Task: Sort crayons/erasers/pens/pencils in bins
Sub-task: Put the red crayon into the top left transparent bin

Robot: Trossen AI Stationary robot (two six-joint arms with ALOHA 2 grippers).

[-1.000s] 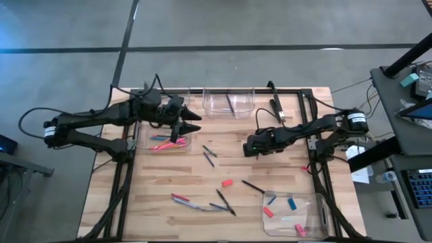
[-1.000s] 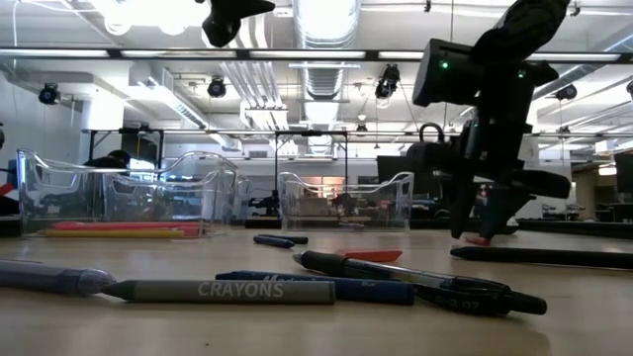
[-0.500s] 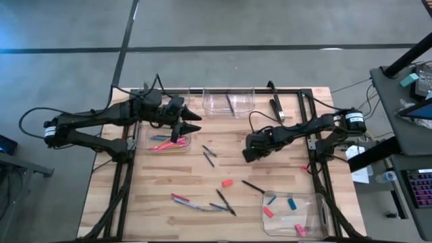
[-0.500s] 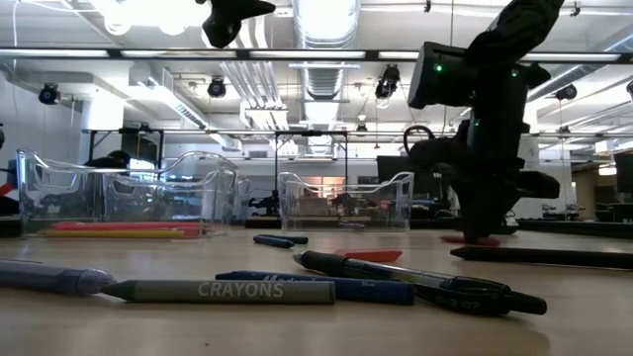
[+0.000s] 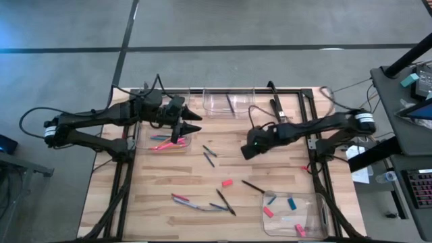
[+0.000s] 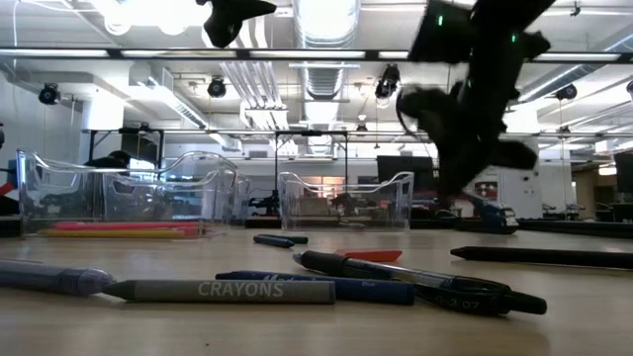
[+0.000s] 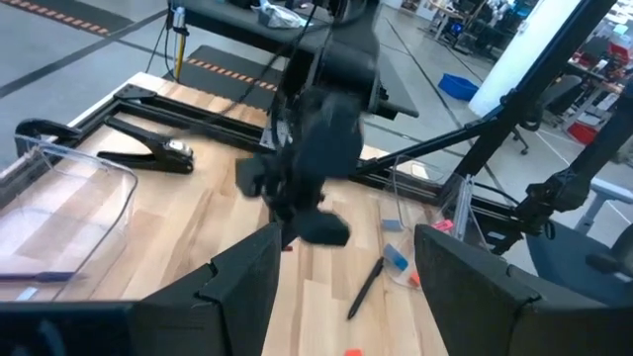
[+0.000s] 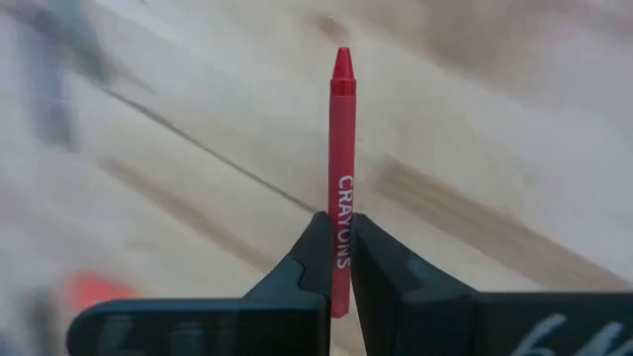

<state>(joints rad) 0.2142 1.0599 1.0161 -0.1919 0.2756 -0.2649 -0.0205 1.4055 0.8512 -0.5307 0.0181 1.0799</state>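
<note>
My right gripper (image 8: 339, 252) is shut on a red crayon (image 8: 341, 138) and hangs over the table's middle right (image 5: 248, 150). My left gripper (image 7: 346, 287) waits open, holding nothing, above the far-left bin (image 5: 154, 146), which holds pink and orange crayons (image 5: 163, 142). A second bin (image 5: 229, 101) stands at the far middle. A third bin (image 5: 317, 217) at the near right holds blue and red erasers (image 5: 291, 203). Dark pens (image 5: 209, 155) lie loose on the wood. My right gripper pinches the red crayon between its two fingers on the wrapper's printed part (image 8: 341, 203), toward the blunt end. The crayon lies across the fingers and its tip (image 8: 342, 57) sticks out to one side of them. The fingers slant down from the table's right. The crayon is clear of the wood.
A red eraser (image 5: 227, 183), a black pen (image 5: 253, 187) and a cluster of pens and crayons (image 5: 202, 202) lie on the near half. A black tool (image 5: 277, 108) lies by the far middle bin. A black frame (image 5: 310, 135) edges the table.
My right gripper has shut on the red crayon that lay on the table, then risen with it and rolled its wrist. The crayon has been lifted clear of the wood.
</note>
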